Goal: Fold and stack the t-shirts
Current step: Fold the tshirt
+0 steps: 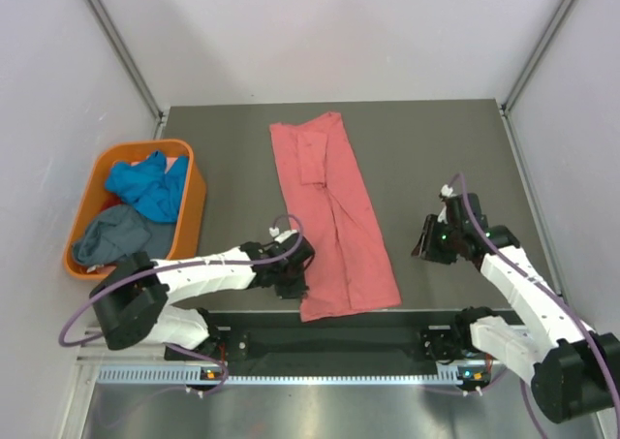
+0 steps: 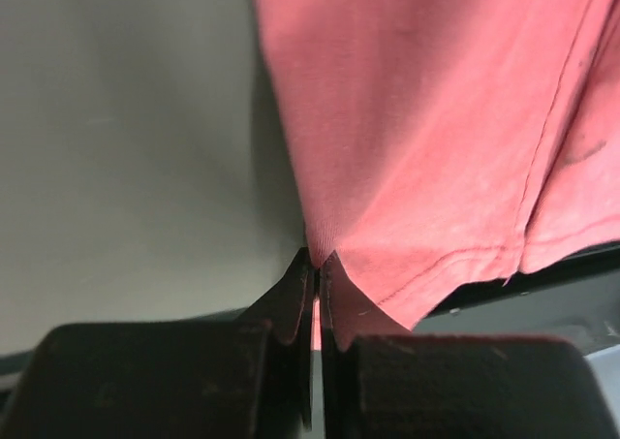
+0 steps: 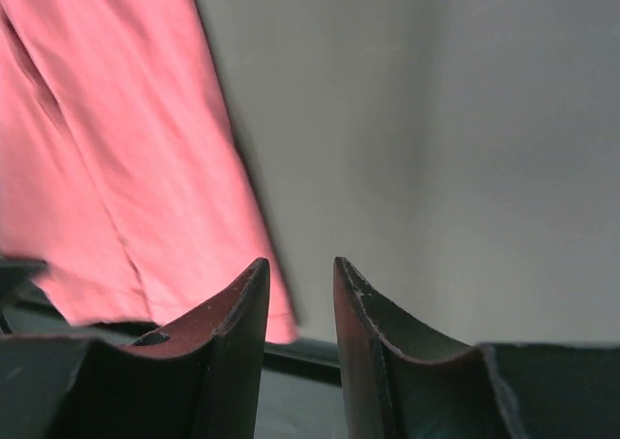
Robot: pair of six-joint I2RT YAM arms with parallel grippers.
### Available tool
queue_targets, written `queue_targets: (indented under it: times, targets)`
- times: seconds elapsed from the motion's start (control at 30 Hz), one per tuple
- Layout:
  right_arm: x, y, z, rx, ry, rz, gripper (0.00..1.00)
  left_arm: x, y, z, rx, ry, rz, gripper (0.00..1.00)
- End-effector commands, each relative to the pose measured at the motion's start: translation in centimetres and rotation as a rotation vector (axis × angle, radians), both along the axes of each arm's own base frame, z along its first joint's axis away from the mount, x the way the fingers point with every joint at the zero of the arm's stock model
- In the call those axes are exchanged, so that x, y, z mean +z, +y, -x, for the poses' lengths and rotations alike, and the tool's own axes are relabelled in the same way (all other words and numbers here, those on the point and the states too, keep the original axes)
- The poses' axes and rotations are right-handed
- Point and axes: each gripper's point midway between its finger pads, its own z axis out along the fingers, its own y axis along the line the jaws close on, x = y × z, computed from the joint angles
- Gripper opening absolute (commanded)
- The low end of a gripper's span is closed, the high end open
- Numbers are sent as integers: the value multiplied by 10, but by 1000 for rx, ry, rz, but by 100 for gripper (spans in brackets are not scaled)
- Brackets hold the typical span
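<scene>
Btw. white walls (image 1: 339, 32), grey table (image 1: 436, 148); tee (image 1: 334, 216) prob. folded.

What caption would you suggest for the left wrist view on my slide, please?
Left gripper pinching the side edge of the pink t-shirt near its hem, on the grey table.

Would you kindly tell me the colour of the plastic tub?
The plastic tub is orange; top external view shows it best.

Dark grey table (image 1: 436, 148) between plain white walls (image 1: 329, 32)
</scene>
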Motion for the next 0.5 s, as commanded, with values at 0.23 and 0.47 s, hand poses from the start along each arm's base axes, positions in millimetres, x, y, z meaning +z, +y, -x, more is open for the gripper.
queue_targets:
  times: [0.23, 0.47]
  targets:
    - [-31, 64, 35, 142, 60, -51, 36, 28, 61, 4, -61, 15, -43, 0]
    - [-35, 86, 52, 206, 81, -93, 38, 26, 42, 21, -54, 113, 75, 11]
